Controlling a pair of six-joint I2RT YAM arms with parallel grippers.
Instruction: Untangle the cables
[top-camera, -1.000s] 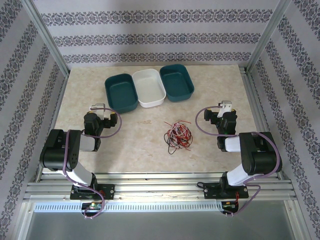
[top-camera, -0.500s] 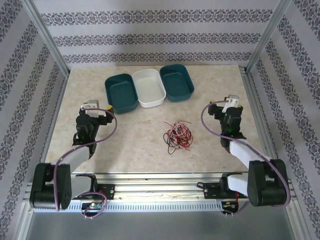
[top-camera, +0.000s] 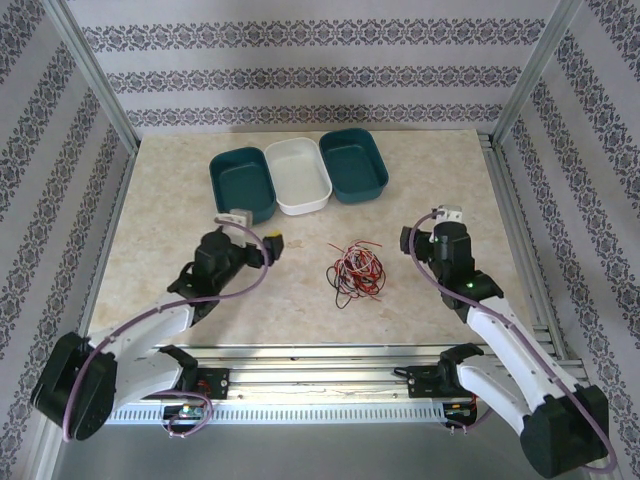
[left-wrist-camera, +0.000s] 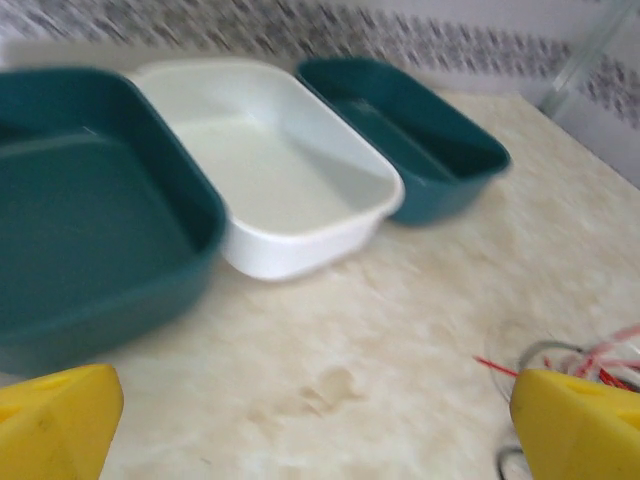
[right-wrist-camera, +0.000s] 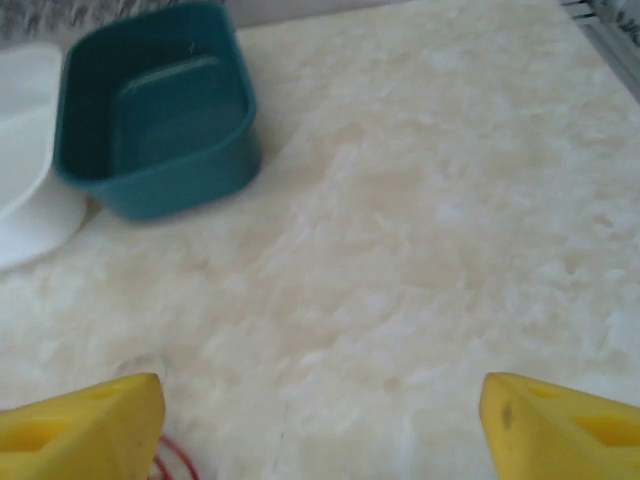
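Cables (top-camera: 355, 270): one loose clump of red, black and white wires lying on the table (top-camera: 280, 320), near its middle, between the two arms and nearer than the trays. Position and shape unchanged over the last second; nothing has touched them.

Change: both arms have unfolded from their tucked poses and reached inward toward the clump. Left gripper (left-wrist-camera: 315, 430) now sits just left of the wires, fingers spread wide, nothing between them; a few red strands show beside its right fingertip. Right gripper (right-wrist-camera: 320, 420) is close on the other side, also spread wide and empty, with a trace of red by its left fingertip. Judgement: approach only, no grasp yet, untangling not started.

Orientation: clump is slightly longer near-to-far than across. A red end pokes out toward the far right; a black loop trails toward the near left. Individual strands too fine to trace.

Beyond: green tray (top-camera: 243, 185), white tray (top-camera: 298, 175) and second green tray (top-camera: 353, 163) in a row, touching.
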